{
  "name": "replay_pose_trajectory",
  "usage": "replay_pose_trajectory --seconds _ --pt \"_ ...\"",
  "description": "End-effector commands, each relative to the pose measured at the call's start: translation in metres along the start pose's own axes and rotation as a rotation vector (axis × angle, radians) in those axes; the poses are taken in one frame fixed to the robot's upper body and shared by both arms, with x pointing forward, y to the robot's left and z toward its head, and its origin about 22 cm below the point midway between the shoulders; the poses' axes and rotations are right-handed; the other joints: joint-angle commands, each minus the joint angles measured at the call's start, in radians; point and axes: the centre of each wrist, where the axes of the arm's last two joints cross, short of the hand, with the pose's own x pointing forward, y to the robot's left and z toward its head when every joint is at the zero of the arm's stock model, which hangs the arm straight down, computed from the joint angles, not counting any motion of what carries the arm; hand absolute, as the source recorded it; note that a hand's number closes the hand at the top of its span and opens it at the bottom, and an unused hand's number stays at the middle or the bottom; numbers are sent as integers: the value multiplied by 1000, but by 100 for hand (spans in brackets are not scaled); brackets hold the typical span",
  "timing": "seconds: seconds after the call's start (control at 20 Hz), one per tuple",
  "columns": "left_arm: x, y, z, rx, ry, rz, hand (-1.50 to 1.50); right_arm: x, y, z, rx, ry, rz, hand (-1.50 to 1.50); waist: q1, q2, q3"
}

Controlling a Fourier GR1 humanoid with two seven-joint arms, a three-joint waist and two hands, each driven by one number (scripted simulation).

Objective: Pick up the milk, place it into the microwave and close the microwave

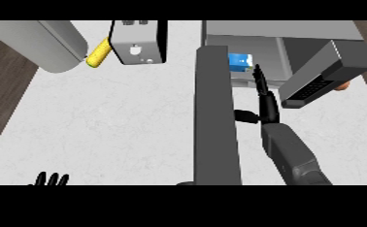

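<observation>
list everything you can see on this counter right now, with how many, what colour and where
milk carton: one, blue and white, inside the microwave
microwave: one, grey, upper right, open
microwave door: one, dark grey, swung out toward the viewer, centre
toaster: one, grey and black, top centre-left
corn cob: one, yellow, left of the toaster
rounded grey object: one, upper left, identity unclear
counter: one, white speckled
right hand: black, fingers straight, pointing at the milk carton
left hand: black, resting open, lower left edge
</observation>
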Motion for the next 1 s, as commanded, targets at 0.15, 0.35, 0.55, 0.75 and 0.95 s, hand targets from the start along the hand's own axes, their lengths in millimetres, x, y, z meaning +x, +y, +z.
replay_pose_trajectory --seconds 0.15,0.35,0.55,0.75,0.95 --pt "5 -13 2 -41 41 -7 -150 -13 -9 24 90 -18 -152 -150 -25 -12 -2" --pt "-14 -27 2 -79 75 -18 -150 -26 -28 54 99 -8 -106 -150 -33 -14 -2" --pt "-19 -21 -16 -80 94 0 -150 -33 -57 76 59 8 -84 -150 -52 -19 -4" --pt "-19 -28 -3 -173 124 34 -150 -38 -77 105 25 2 -101 -150 -59 -23 -4" --pt "-48 -36 -36 -300 163 -6 -150 -31 -102 93 -8 -15 -83 150 -61 -19 -4"
